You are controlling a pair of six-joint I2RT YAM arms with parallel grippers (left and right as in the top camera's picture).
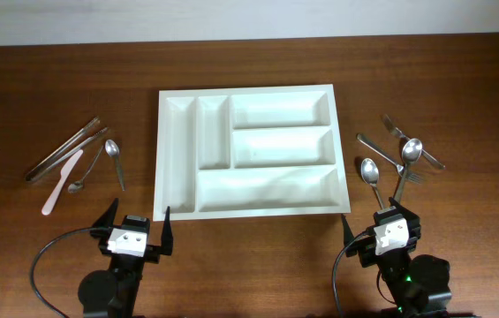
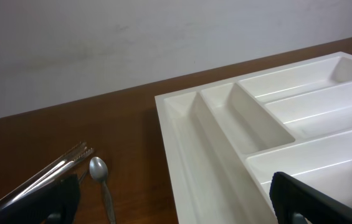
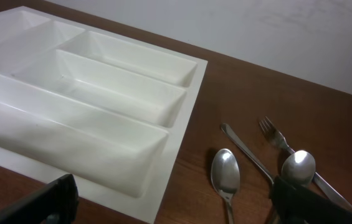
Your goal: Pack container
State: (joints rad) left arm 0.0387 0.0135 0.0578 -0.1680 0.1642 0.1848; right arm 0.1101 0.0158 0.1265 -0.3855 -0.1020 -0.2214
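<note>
The container (image 1: 247,90) is a white plastic cutlery tray lying flat at the table's centre, with nothing in its compartments. My left gripper (image 1: 139,212) hovers open just in front of the tray's near left corner. In the left wrist view its dark fingers (image 2: 57,200) frame the tray's left rim (image 2: 179,143) and a metal spoon (image 2: 99,171). My right gripper (image 1: 374,217) is open too, near the tray's front right corner. Seen from the right wrist, the tray rim (image 3: 187,118) is on the left and a spoon (image 3: 225,174) lies between the fingers.
Left of the tray lie metal tongs (image 1: 65,148), a pale pink plastic knife (image 1: 62,181) and two spoons (image 1: 114,159). Right of it are two spoons (image 1: 371,174) and two forks (image 1: 378,150), partly crossed. A pale wall runs behind the table.
</note>
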